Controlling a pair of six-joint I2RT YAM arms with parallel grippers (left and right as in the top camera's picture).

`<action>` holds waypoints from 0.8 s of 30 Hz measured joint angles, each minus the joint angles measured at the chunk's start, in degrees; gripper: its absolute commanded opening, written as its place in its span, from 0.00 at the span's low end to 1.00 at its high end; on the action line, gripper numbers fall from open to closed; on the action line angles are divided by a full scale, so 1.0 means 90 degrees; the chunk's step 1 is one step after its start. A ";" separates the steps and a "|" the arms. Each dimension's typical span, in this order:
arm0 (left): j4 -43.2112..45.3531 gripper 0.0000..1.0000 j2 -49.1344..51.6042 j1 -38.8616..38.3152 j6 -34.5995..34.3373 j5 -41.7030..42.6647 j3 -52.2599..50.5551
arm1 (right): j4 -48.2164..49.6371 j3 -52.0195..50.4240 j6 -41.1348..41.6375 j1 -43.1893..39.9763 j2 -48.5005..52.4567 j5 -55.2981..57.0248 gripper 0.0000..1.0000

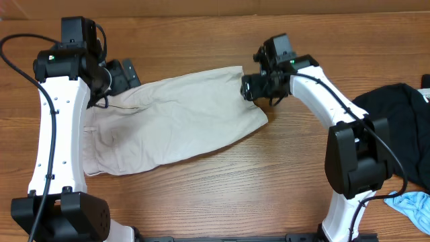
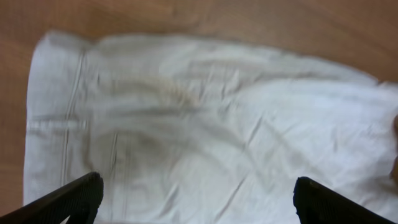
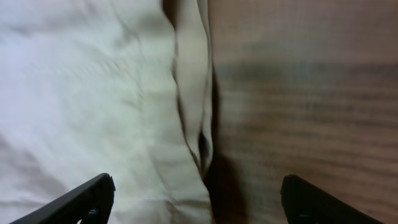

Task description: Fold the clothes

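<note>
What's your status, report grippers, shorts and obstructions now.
Left gripper open above waistband end. Right gripper open over leg hem. Khaki shorts flat, folded in half lengthwise. Black garment and blue cloth off right, clear.

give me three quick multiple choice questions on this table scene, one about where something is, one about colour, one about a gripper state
1. Where does the black garment lie?
A. at the table's right edge, past the right arm
B. under the shorts
C. beside the left arm's base

2. What colour is the small cloth near the lower right corner?
A. red
B. light blue
C. yellow

3. How does the right gripper stand?
A. shut on the black garment
B. shut on the small cloth
C. open, over the edge of the shorts

Answers:
1. A, the overhead view shows it heaped on the far right, apart from the shorts.
2. B, it shows pale blue against the wood.
3. C, the right wrist view shows both fingertips spread wide, with the beige hem and bare table between them.
</note>
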 measured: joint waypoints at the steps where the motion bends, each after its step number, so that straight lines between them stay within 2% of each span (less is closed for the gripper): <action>1: -0.0092 1.00 0.0005 0.0000 0.0000 -0.0002 0.0000 | 0.0007 -0.0109 -0.0002 0.0000 0.0000 0.0002 0.89; 9: -0.0087 1.00 0.0019 0.0000 0.0000 -0.0002 -0.0078 | 0.0330 -0.0505 -0.0044 0.0000 0.0039 -0.0262 0.84; 13: -0.0017 1.00 0.0019 0.0000 0.0000 -0.0002 -0.0248 | 0.0551 -0.0517 -0.0046 0.0029 0.0194 -0.0481 0.76; 14: -0.0007 1.00 0.0022 0.0000 0.0000 -0.0002 -0.0291 | 0.0590 -0.0517 -0.0061 0.0051 0.0265 -0.0515 0.72; 19: 0.0034 1.00 0.0114 0.0000 -0.0002 0.0000 -0.0374 | 0.0850 -0.0554 -0.0083 0.0170 0.0432 -0.0607 0.32; 23: 0.0075 1.00 0.0187 0.0000 -0.0002 -0.0002 -0.0374 | 0.0945 -0.0580 0.0199 0.0216 0.0476 -0.0471 0.06; 24: 0.0090 1.00 0.0194 0.0000 -0.0002 -0.0002 -0.0374 | 0.0950 -0.0580 0.0301 0.0214 0.0476 -0.0398 0.04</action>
